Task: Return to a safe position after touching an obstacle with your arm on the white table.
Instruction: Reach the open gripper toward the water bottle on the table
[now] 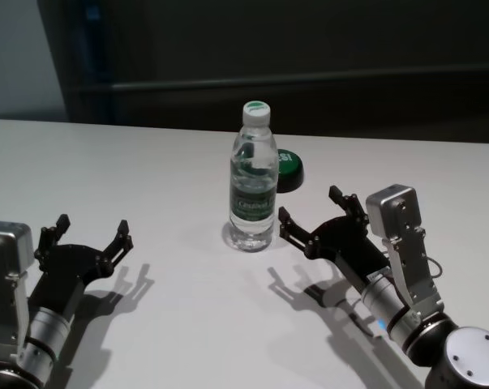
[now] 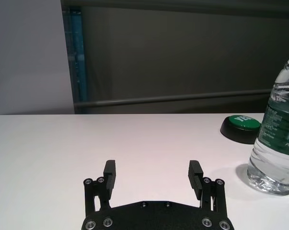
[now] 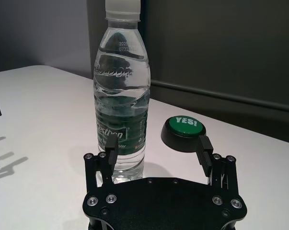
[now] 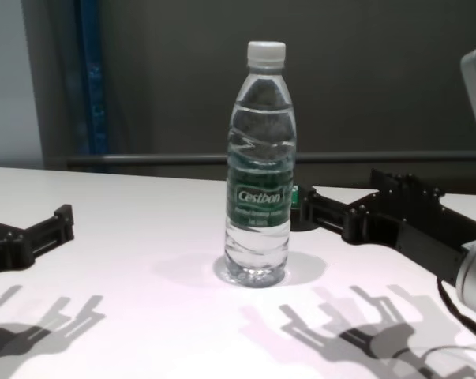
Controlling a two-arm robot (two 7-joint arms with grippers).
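Note:
The obstacle, a clear water bottle (image 1: 253, 182) with a white cap and green label, stands upright near the middle of the white table (image 1: 106, 162). My right gripper (image 1: 310, 207) hovers low just to the bottle's right, open and holding nothing. In the right wrist view the bottle (image 3: 121, 96) rises right behind one fingertip (image 3: 110, 146). The chest view shows a narrow gap between that finger and the bottle (image 4: 259, 174). My left gripper (image 1: 94, 224) rests open and empty at the near left, well away from the bottle (image 2: 278, 143).
A low black puck with a green top (image 1: 289, 166) sits just behind and right of the bottle, and beyond my right gripper's fingers (image 3: 183, 129). A dark wall with a rail runs behind the table's far edge.

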